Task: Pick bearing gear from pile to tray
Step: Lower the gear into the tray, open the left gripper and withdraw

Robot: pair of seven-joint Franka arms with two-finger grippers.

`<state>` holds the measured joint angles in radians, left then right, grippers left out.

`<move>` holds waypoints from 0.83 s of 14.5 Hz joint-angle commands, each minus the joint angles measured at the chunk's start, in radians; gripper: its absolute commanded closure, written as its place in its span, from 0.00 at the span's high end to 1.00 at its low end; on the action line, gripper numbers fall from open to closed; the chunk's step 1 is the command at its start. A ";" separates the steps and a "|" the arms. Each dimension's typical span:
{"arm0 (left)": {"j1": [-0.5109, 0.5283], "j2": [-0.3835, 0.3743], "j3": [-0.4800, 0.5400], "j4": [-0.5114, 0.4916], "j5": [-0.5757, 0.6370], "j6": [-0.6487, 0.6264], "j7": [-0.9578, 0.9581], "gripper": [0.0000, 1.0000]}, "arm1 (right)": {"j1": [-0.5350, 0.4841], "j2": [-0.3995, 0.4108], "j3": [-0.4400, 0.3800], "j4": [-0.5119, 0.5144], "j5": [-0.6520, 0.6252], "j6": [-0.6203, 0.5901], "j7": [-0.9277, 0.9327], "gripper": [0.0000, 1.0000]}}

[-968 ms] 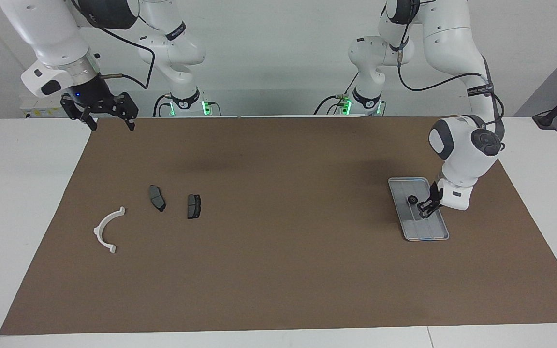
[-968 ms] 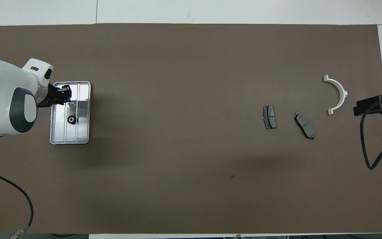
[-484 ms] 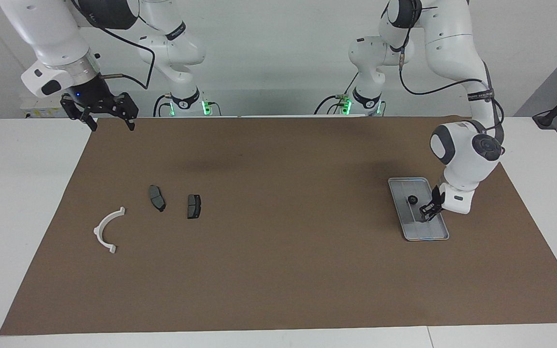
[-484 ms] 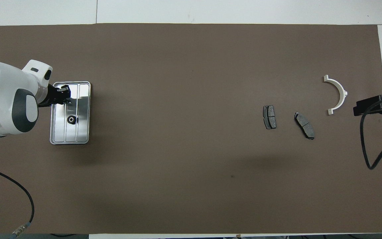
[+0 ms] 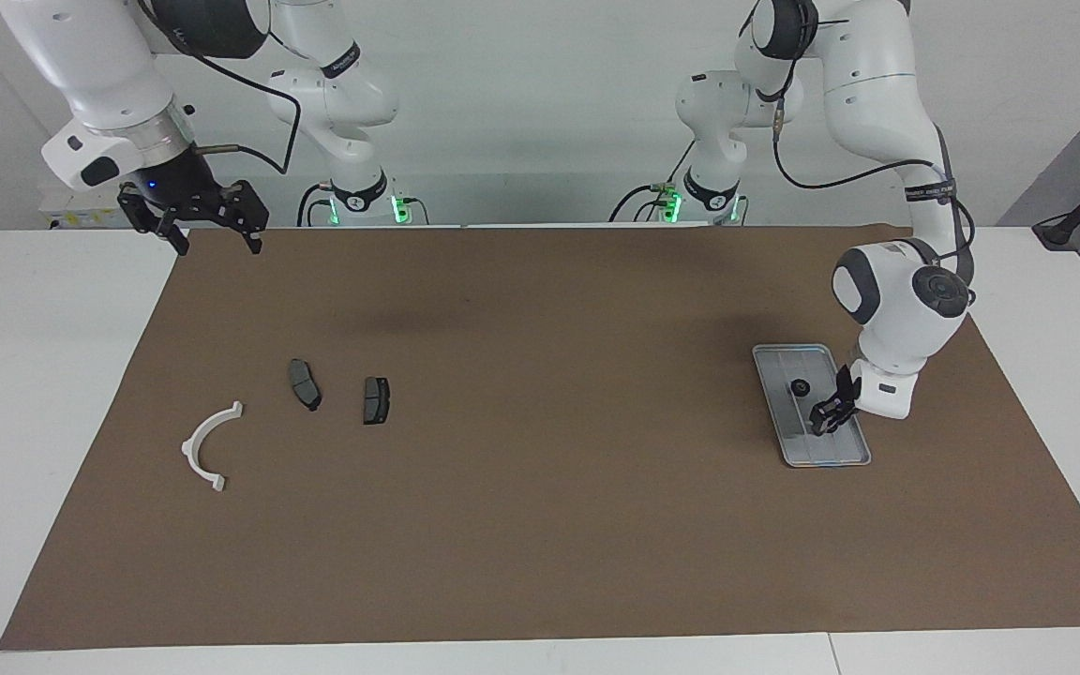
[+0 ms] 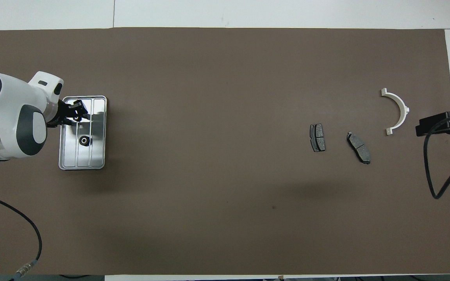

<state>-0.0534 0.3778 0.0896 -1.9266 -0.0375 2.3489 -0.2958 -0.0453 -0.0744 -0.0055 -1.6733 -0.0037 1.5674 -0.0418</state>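
Facing view: since a second ago the left end effector [image 5: 825, 419] has lowered a little over the tray [image 5: 784, 427]; whether its fingers are parted I cannot tell. The bearing gear [image 5: 799, 386] lies on the tray, just beside the end effector and apart from it. The right end effector [image 5: 212, 230] waits unmoved over the counter's [image 5: 540, 525] edge nearest the robots, fingers spread and empty.

Overhead view: the left end effector [image 6: 75, 116] now shows a small dark round piece [image 6: 77, 117] between its fingers; gear [image 6: 84, 141] unmoved. Tray [image 6: 100, 132] sits near the left arm's end of the counter [image 6: 225, 218]; brake pads [image 6: 318, 137] and white bracket [image 6: 397, 111] toward the right arm's end, with wide bare mat between
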 commanded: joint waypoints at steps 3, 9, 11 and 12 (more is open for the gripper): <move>0.013 -0.019 -0.008 0.037 0.004 -0.098 0.014 1.00 | -0.005 0.001 0.007 0.001 -0.012 -0.006 0.008 1.00; 0.015 -0.232 -0.008 0.040 0.004 -0.374 0.014 1.00 | -0.005 0.004 0.007 0.001 -0.012 -0.006 0.008 1.00; 0.013 -0.298 -0.008 0.055 0.004 -0.477 0.014 1.00 | -0.005 0.004 0.007 0.001 -0.012 -0.006 0.008 1.00; 0.013 -0.316 -0.008 0.073 0.004 -0.532 0.015 1.00 | -0.005 0.004 0.007 0.001 -0.012 -0.006 0.008 1.00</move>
<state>-0.0502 0.1136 0.0890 -1.8602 -0.0375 1.9042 -0.2949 -0.0453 -0.0717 -0.0055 -1.6733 -0.0037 1.5674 -0.0418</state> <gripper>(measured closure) 0.000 0.000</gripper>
